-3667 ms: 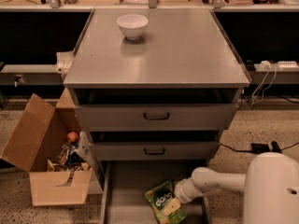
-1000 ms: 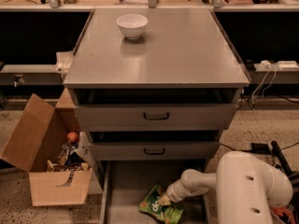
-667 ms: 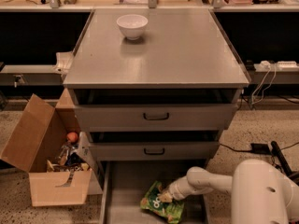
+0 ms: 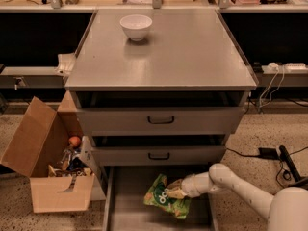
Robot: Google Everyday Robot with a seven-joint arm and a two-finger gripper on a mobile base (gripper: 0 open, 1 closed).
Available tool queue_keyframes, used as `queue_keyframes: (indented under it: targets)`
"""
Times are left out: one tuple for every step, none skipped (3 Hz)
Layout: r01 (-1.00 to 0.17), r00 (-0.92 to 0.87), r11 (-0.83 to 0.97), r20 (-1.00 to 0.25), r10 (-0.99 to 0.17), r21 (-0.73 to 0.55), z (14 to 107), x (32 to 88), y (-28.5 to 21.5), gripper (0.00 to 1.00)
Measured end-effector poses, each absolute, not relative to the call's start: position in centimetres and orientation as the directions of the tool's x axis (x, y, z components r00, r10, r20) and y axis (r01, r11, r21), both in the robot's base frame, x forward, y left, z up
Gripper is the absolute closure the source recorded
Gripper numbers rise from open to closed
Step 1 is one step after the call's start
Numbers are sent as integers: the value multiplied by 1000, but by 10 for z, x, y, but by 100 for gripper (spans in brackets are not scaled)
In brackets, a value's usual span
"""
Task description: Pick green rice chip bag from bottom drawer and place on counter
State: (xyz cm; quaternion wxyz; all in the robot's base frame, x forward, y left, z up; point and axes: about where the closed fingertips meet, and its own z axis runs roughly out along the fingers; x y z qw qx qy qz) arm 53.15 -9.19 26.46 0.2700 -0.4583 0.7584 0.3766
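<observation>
The green rice chip bag (image 4: 165,199) lies tilted in the open bottom drawer (image 4: 126,207), its upper right corner raised. My gripper (image 4: 177,193) reaches in from the right on the white arm (image 4: 226,182) and is shut on the bag's right edge, just above the drawer floor. The counter (image 4: 173,52) is the wide grey top of the cabinet, above and behind.
A white bowl (image 4: 136,26) stands on the counter at the back left. The two upper drawers (image 4: 161,121) are slightly open above the gripper. An open cardboard box (image 4: 50,170) of clutter sits on the floor to the left. Cables (image 4: 269,153) lie at the right.
The bag has shifted and risen slightly with the gripper on it. The arm's large white body has drawn back to the lower right.
</observation>
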Motion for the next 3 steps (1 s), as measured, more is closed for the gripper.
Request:
queue_keyframes:
  targets:
    - [-910, -415, 226, -757, -504, 348, 270, 516, -88, 100]
    - [-910, -415, 222, -758, -502, 351, 271, 516, -87, 100]
    - [-908, -418, 195, -765, -490, 371, 278, 513, -84, 100]
